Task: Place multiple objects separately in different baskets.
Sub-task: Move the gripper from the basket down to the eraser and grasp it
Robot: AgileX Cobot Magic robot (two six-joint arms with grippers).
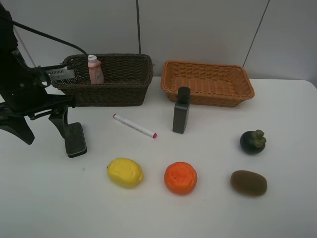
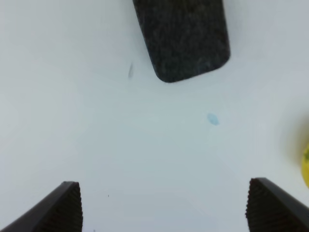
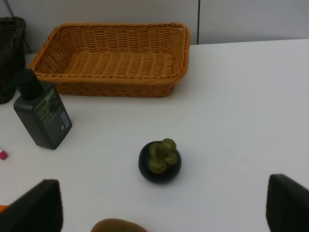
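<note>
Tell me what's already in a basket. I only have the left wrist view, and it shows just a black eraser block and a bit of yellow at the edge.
Observer: Only the pink white-capped bottle is in one. It stands upright in the dark brown basket.
Operator: And the other one?
Observer: The light orange-tan basket has nothing in it yet.
Operator: What sits closest to the other arm?
Observer: The dark mangosteen lies on the table just ahead of the open right gripper, and nothing is touching it.
</note>
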